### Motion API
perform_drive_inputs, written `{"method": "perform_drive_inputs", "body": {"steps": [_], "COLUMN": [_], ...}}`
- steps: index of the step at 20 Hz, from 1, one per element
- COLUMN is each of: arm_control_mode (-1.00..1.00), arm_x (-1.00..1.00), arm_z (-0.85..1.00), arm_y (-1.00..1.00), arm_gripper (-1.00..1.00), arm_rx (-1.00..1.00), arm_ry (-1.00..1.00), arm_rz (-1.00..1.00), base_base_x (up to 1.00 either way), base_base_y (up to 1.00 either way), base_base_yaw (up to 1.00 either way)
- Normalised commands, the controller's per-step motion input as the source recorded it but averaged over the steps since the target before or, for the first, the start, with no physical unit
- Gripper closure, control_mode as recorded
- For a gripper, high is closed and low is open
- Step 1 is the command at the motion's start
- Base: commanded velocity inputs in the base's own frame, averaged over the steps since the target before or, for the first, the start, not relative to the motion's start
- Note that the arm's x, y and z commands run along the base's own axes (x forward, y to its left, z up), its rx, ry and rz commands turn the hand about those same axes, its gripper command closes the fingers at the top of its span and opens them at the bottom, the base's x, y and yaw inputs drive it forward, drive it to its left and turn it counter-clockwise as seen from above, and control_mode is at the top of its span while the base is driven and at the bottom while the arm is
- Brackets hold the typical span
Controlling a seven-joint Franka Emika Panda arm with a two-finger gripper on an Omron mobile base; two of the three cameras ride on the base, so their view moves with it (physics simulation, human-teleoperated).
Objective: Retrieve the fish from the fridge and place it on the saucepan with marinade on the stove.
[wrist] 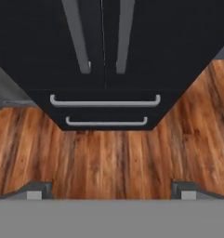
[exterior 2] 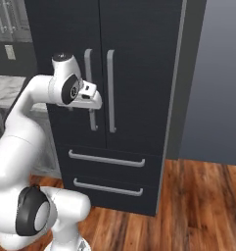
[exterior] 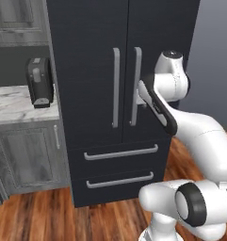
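Observation:
The fridge stands in front of me, tall and black, with both doors and both lower drawers closed. Its two long grey bar handles run side by side down the middle. My gripper is open, its two dark fingertips set wide apart with nothing between them. It hangs close in front of the doors at handle height and looks down over the drawers and the floor. The fish is hidden behind the closed doors. The saucepan and the stove are out of view.
A marble counter on grey wood-grain cabinets adjoins the fridge on the left and carries a small black appliance. A grey wall rises to the right of the fridge. Wooden floor lies open before the drawers.

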Motion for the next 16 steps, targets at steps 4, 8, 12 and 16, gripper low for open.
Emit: {"method": "perform_drive_inputs", "body": {"steps": [4, 8, 12, 16], "arm_control_mode": [-1.00, -1.00, -1.00, -1.00], "arm_x": [0.96, 0.90, 0.60, 0.21], "arm_z": [0.00, 0.00, 0.04, 0.00], "arm_y": [0.00, -0.01, -0.25, -0.44], "arm_gripper": [-1.00, -1.00, -1.00, -1.00], "arm_rx": [0.00, 0.01, 0.08, 0.08], "arm_ry": [-0.30, -0.58, -0.68, -0.51], "arm_rz": [-0.10, -0.01, 0.01, 0.03], "base_base_x": [0.00, 0.00, 0.00, 0.00], "base_base_y": [0.00, 0.00, 0.00, 0.00], "base_base_yaw": [0.00, 0.00, 0.00, 0.00]}}
